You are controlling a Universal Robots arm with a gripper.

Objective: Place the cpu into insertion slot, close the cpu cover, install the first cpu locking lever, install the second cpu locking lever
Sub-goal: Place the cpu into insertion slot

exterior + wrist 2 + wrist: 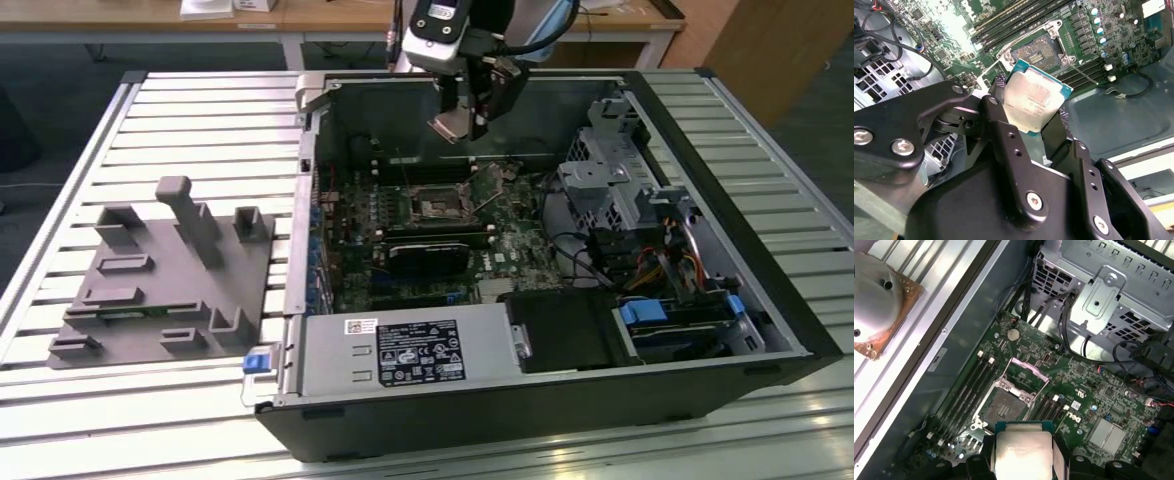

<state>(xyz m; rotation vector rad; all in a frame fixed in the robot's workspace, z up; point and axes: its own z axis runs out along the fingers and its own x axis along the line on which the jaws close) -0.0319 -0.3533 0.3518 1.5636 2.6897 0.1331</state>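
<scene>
The cpu [1036, 100] is held edgewise between the black jaws, which are closed onto two of its opposite sides, its pale metallic top showing in both wrist views [1021, 452]. In the exterior view it is carried high over the far part of the open computer case [747, 290], well apart from the board below. The insertion slot [1004, 407] is seen bare, its dark contact field exposed inside a thin metal rim. The cpu cover [1026, 374] appears to be swung up off the slot, though its exact tilt cannot be told. A thin wire lever [1081, 75] is seen sticking out beside the socket.

Around the slot lies the green motherboard [1089, 400], with long memory slots [971, 387] running alongside. A black rectangular card [430, 250] is mounted just beside the socket, and a silver-labelled power supply [400, 352] is fitted along the case's near edge. A perforated metal drive cage [607, 175] and bundled cables are placed toward the exterior view's right.

The case is laid on its side on a table [174, 110] of slatted metal. A grey moulded fixture block [160, 275] is set on the table toward the exterior view's left. Behind, a wooden desk [334, 15] and dark flooring are visible.
</scene>
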